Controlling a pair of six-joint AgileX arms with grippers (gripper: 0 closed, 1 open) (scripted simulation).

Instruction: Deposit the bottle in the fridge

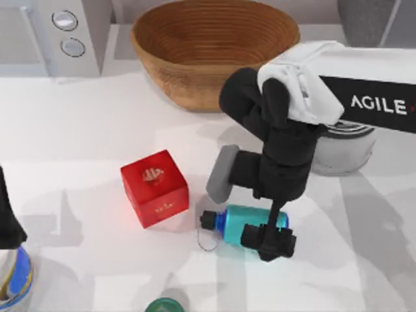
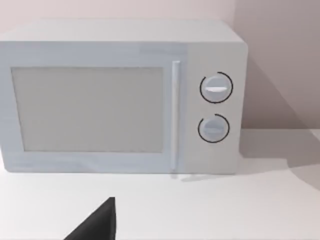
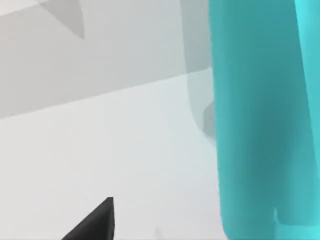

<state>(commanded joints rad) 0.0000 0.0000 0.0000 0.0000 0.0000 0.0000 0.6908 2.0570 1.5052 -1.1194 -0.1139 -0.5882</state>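
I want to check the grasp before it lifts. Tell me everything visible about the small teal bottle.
The small shiny teal cylinder bottle lies on its side on the white table, right of the red cube and apart from it. Its blue neck, black screw cap and thin wire loop point toward the cube. The right gripper straddles its body near the base end; whether the gripper is shut is unclear.

White counter point(image 1: 78, 130), matte. On it: light grey microwave with two round knobs point(image 1: 62, 32), far-left corner; brown woven basket point(image 1: 214, 49), far edge, centre; red cube point(image 1: 155, 188), mid-counter; small teal cylinder bottle with black cap point(image 1: 244, 224), lying on its side beside the cube; green round cap point(image 1: 164, 305), near edge; pale metal can point(image 1: 344, 149), right side.
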